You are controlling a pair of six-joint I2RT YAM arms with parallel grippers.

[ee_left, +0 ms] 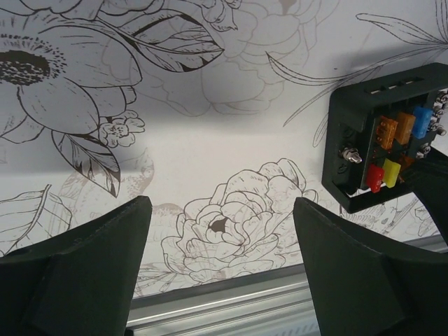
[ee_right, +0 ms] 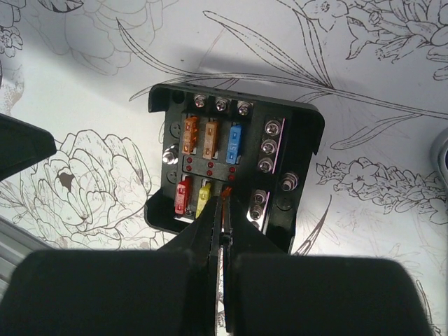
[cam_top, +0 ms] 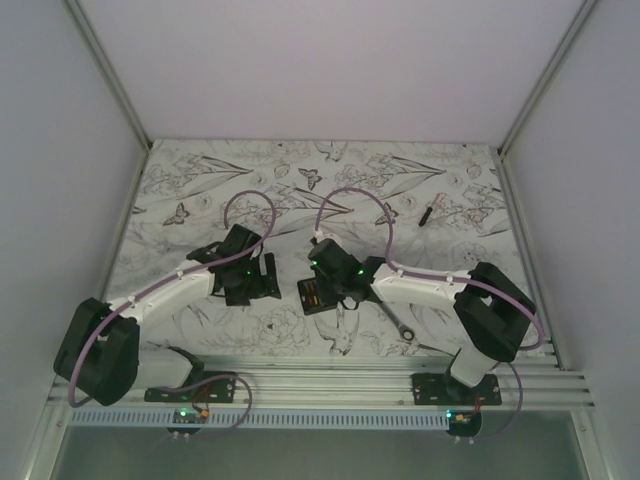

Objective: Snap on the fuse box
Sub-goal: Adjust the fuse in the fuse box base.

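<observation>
Two grippers at one fuse box, one clenched and one released

From above, we see the fuse box (cam_top: 313, 297) lying flat on the flower-printed table (cam_top: 300, 190), near the front edge and about midway between the two arms. The right gripper (cam_top: 328, 283) hangs directly over it, its fingers hidden by the wrist. The left gripper (cam_top: 262, 283) sits just left of the box, apart from it. A silver wrench (cam_top: 400, 322) lies beside the right forearm, and a small black stick (cam_top: 427, 213) rests well apart, toward the back right.

Through the left wrist camera, we find the left gripper (ee_left: 220, 210) released, its two fingers spread wide with only printed tabletop between them. The fuse box (ee_left: 346, 119) shows at the right edge, its top uncovered and its coloured fuses (ee_left: 386, 131) in view.

Through the right wrist camera, we see the right gripper (ee_right: 224, 210) clenched, its tips pressed together over the lower row of fuses, just beside the yellow fuse (ee_right: 204, 198). We cannot tell whether anything is pinched between them. The fuse box (ee_right: 308, 133) lies open-topped right beneath the fingers
</observation>
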